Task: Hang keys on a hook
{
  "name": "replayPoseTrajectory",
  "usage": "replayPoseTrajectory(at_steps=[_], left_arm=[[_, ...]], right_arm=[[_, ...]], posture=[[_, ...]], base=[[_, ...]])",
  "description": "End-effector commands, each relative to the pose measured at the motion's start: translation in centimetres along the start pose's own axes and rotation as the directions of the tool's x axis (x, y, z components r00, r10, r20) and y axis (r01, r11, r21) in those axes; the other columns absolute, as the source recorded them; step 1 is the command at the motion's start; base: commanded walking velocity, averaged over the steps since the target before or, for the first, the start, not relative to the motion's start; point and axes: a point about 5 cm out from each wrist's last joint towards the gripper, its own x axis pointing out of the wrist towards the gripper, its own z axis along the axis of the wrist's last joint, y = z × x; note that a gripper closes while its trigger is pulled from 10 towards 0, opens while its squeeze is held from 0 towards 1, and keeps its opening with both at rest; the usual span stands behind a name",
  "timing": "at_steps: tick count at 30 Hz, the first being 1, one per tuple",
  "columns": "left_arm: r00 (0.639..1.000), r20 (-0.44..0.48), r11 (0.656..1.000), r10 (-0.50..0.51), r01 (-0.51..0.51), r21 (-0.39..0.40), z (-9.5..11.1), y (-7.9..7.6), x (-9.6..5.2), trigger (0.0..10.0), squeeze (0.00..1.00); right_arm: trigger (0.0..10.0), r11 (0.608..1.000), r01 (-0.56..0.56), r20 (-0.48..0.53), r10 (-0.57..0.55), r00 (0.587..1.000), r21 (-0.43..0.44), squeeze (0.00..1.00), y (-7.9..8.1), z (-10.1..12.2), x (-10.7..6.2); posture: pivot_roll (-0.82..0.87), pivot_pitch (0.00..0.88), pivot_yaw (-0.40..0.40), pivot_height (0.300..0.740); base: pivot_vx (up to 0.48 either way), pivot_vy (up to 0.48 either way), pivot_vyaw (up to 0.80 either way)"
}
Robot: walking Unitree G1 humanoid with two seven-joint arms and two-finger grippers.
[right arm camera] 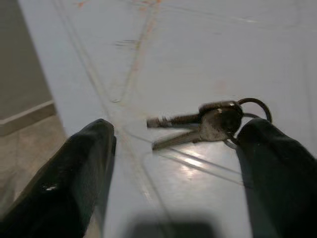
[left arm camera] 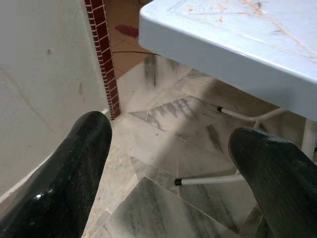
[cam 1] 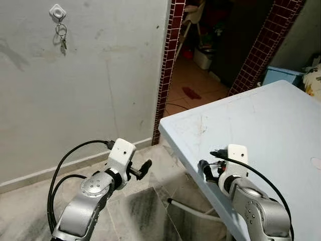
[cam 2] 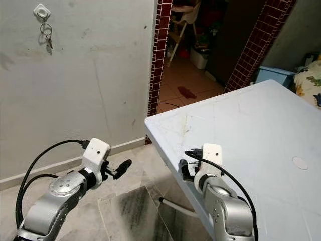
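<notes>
One bunch of keys (cam 1: 61, 35) hangs from a white hook (cam 1: 57, 11) high on the wall at the left. A second bunch, two silver keys (right arm camera: 208, 124) on a ring, lies flat on the pale blue table (cam 1: 271, 125). In the right wrist view my right gripper (right arm camera: 178, 130) is open, low over the table's left edge, and these keys lie between its fingertips, close to one finger (right arm camera: 267, 153). My left gripper (cam 1: 143, 168) is open over the floor below the wall, holding nothing.
A doorway framed in dark red tiles (cam 1: 168, 65) opens right of the wall into a cluttered room. The table's white legs (cam 1: 190, 208) stand on the marble floor between my arms. A blue box (cam 1: 281, 75) sits behind the table.
</notes>
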Motion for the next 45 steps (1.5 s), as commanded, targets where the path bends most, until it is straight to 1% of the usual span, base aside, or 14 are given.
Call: replayPoseTrajectory(at_steps=[1, 5, 17, 18, 19, 20, 23, 24, 25, 29, 39, 40, 41, 45], left_arm=[[1.000, 0.004, 1.000, -0.008, 0.008, 0.015, 0.2, -0.2, 0.1, 10.0, 0.00], [1.000, 0.007, 1.000, -0.004, 0.004, 0.017, 0.4, -0.1, 0.2, 10.0, 0.00], [1.000, 0.011, 1.000, 0.011, -0.011, 0.026, 0.3, 0.2, 0.1, 10.0, 0.00], [1.000, 0.011, 1.000, 0.011, -0.011, 0.027, 0.3, 0.2, 0.1, 10.0, 0.00], [1.000, 0.011, 1.000, 0.011, -0.011, 0.027, 0.3, 0.2, 0.1, 10.0, 0.00], [1.000, 0.010, 1.000, 0.011, -0.011, 0.027, 0.3, 0.2, 0.1, 10.0, 0.00], [1.000, 0.012, 1.000, 0.012, -0.012, 0.027, 0.3, 0.2, 0.2, 10.0, 0.00], [1.000, 0.013, 1.000, 0.014, -0.014, 0.028, 0.3, 0.2, 0.2, 10.0, 0.00], [1.000, 0.013, 0.999, 0.015, -0.015, 0.029, 0.3, 0.2, 0.2, 10.0, 0.00], [1.000, 0.019, 0.999, 0.024, -0.024, 0.029, 0.4, 0.3, 0.2, 10.0, 0.00], [0.999, 0.026, 0.999, 0.039, -0.040, 0.033, 0.5, 0.4, 0.3, 10.0, 0.00], [0.999, 0.027, 0.999, 0.041, -0.042, 0.032, 0.5, 0.4, 0.3, 10.0, 0.00], [0.999, 0.028, 0.999, 0.042, -0.043, 0.031, 0.5, 0.4, 0.3, 10.0, 0.00], [0.999, 0.029, 0.998, 0.045, -0.046, 0.032, 0.6, 0.5, 0.4, 10.0, 0.00]], right_arm=[[1.3, 1.000, -0.027, -0.045, 0.027, 0.999, 0.002, 0.00, 0.6, -0.7, 0.4], [0.0, 0.999, -0.044, -0.049, 0.044, 0.998, 0.004, 0.00, 1.1, -0.7, 0.8], [0.3, 1.000, -0.026, -0.011, 0.026, 1.000, 0.001, 0.00, 1.2, 0.1, 1.8], [2.0, 1.000, -0.018, -0.006, 0.018, 1.000, -0.003, 0.00, 1.1, 0.1, 1.8], [2.0, 1.000, -0.013, -0.003, 0.013, 1.000, -0.006, 0.00, 1.0, 0.2, 1.8], [3.3, 1.000, -0.008, 0.001, 0.008, 1.000, -0.010, 0.00, 0.9, 0.2, 1.8], [3.6, 1.000, 0.013, 0.017, -0.012, 1.000, -0.018, 0.00, 0.7, 0.3, 1.9], [4.7, 0.999, 0.025, 0.028, -0.024, 0.999, -0.029, 0.00, 0.6, 0.5, 1.9], [8.7, 0.999, 0.027, 0.032, -0.026, 0.999, -0.033, 0.00, 0.5, 0.5, 1.9], [10.0, 0.997, 0.050, 0.077, -0.046, 0.996, -0.058, 0.00, 0.3, 1.1, 2.1], [10.0, 0.990, 0.120, 0.188, -0.105, 0.976, -0.069, 0.00, -0.3, 3.1, 2.0], [10.0, 0.989, 0.128, 0.198, -0.112, 0.974, -0.071, 0.08, -0.4, 3.3, 1.9], [10.0, 0.989, 0.127, 0.206, -0.109, 0.972, -0.073, 1.00, -0.3, 3.5, 1.8], [10.0, 0.989, 0.129, 0.197, -0.111, 0.974, -0.077, 1.00, -0.3, 3.5, 1.5]], posture=[[0.11, 0.022, -0.112, 0.740], [0.12, 0.021, -0.114, 0.740], [0.13, 0.011, -0.113, 0.740], [0.13, 0.010, -0.112, 0.740], [0.13, 0.010, -0.112, 0.740], [0.13, 0.010, -0.112, 0.740], [0.12, 0.012, -0.110, 0.740], [0.12, 0.013, -0.109, 0.740], [0.12, 0.013, -0.109, 0.740], [0.12, 0.017, -0.109, 0.740], [0.12, 0.022, -0.109, 0.740], [0.12, 0.022, -0.109, 0.740], [0.12, 0.021, -0.111, 0.740], [0.12, 0.023, -0.113, 0.740]], base=[[0.000, 0.000, 0.00], [0.000, 0.000, 0.00], [0.000, 0.000, 0.00], [0.000, 0.000, 0.00], [0.000, 0.000, 0.00], [0.000, 0.000, 0.00], [0.000, 0.000, 0.00], [0.000, 0.000, 0.00], [0.000, 0.000, 0.00], [0.000, 0.000, 0.00], [0.000, 0.000, 0.00], [0.000, 0.000, 0.00], [0.000, 0.000, 0.00], [0.000, 0.000, 0.00]])
